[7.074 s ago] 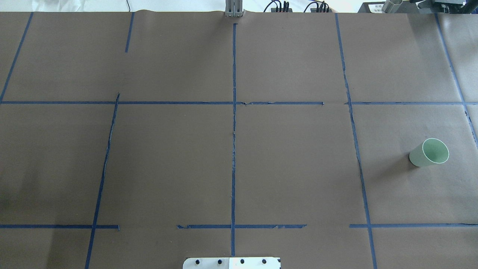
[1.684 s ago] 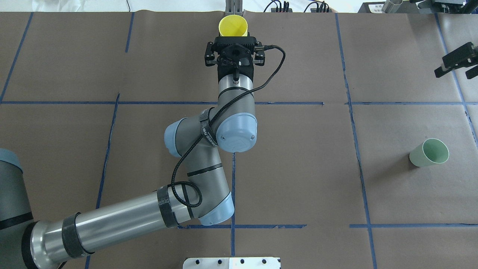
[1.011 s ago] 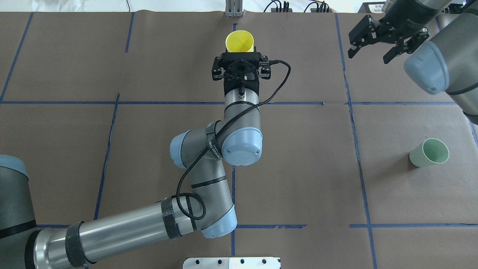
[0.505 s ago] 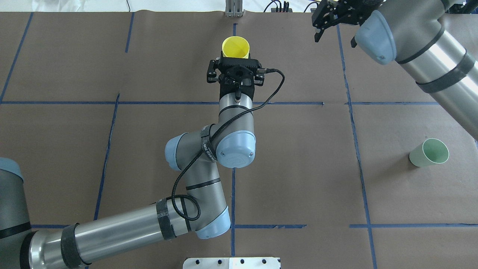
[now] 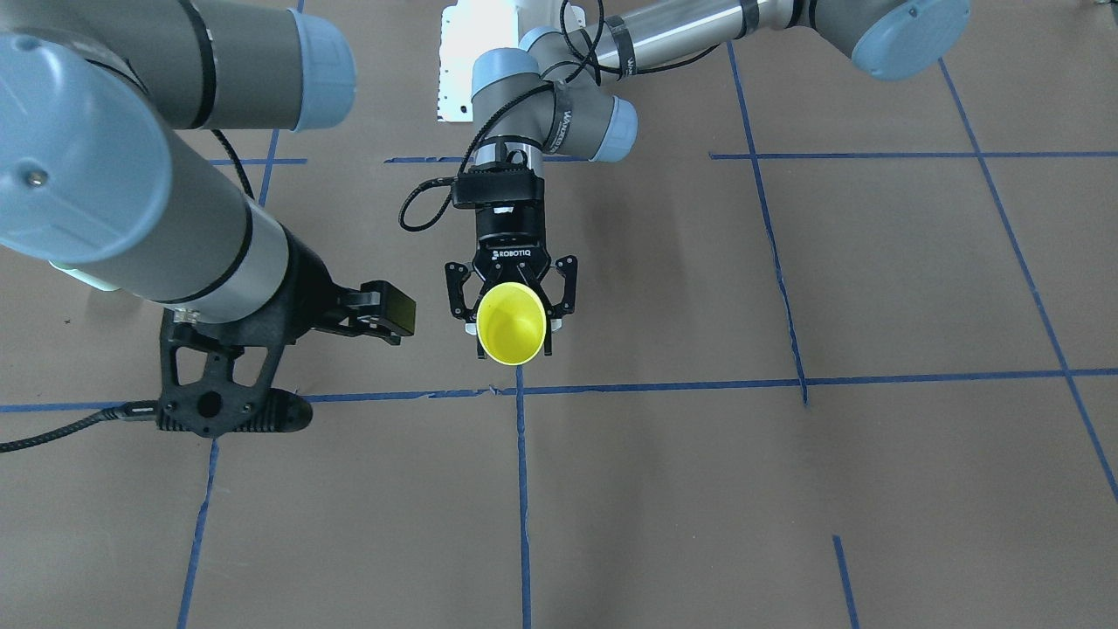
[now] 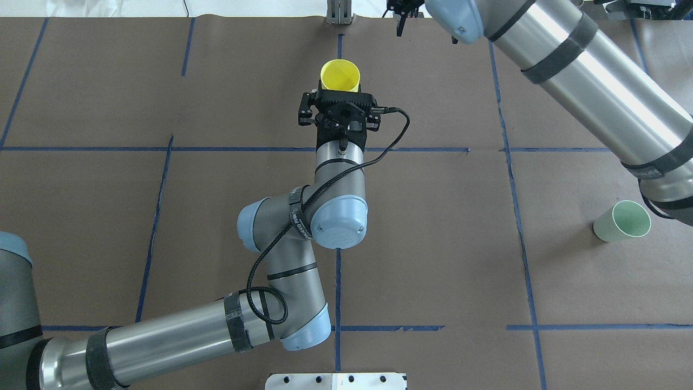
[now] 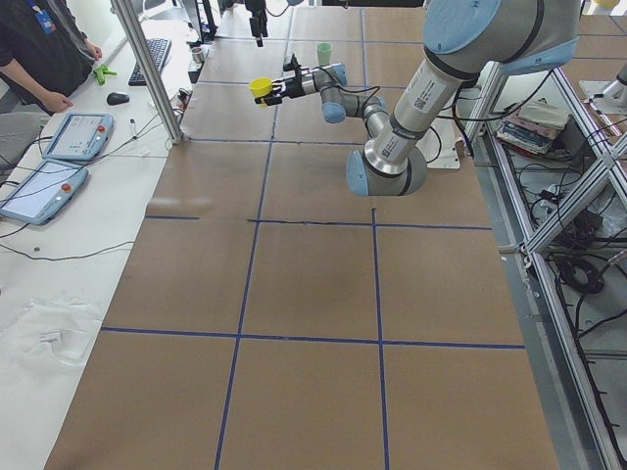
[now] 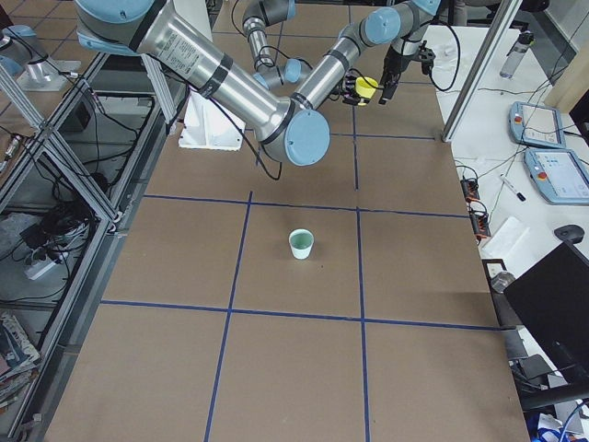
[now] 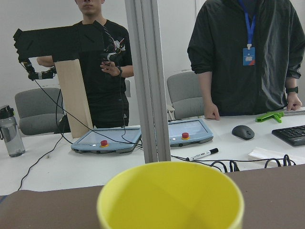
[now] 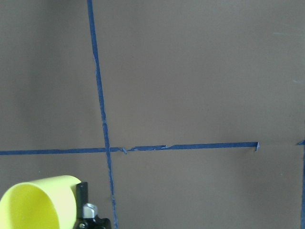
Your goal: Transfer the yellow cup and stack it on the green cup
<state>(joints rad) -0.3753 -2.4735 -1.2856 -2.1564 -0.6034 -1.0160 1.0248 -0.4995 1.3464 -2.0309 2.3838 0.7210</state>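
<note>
My left gripper (image 6: 340,91) is shut on the yellow cup (image 6: 340,76) and holds it on its side above the far middle of the table, mouth pointing away from me. The cup also shows in the front view (image 5: 511,323), with the left gripper (image 5: 512,336) around it, and its rim fills the bottom of the left wrist view (image 9: 170,198). My right gripper (image 5: 384,311) hangs open and empty beside the cup, a short gap away; overhead only its tips (image 6: 401,15) show. The green cup (image 6: 622,221) stands upright on the table at the right.
A metal post (image 6: 339,12) stands at the far table edge just beyond the yellow cup. Operators (image 9: 248,52), teach pendants (image 9: 107,140) and a keyboard lie beyond that edge. My white base plate (image 6: 335,381) is at the near edge. Blue tape lines cross the brown table.
Both arms have come into view since the first frame. My right arm has swung left along the far edge toward the yellow cup. My left gripper with the cup has shifted only slightly.
</note>
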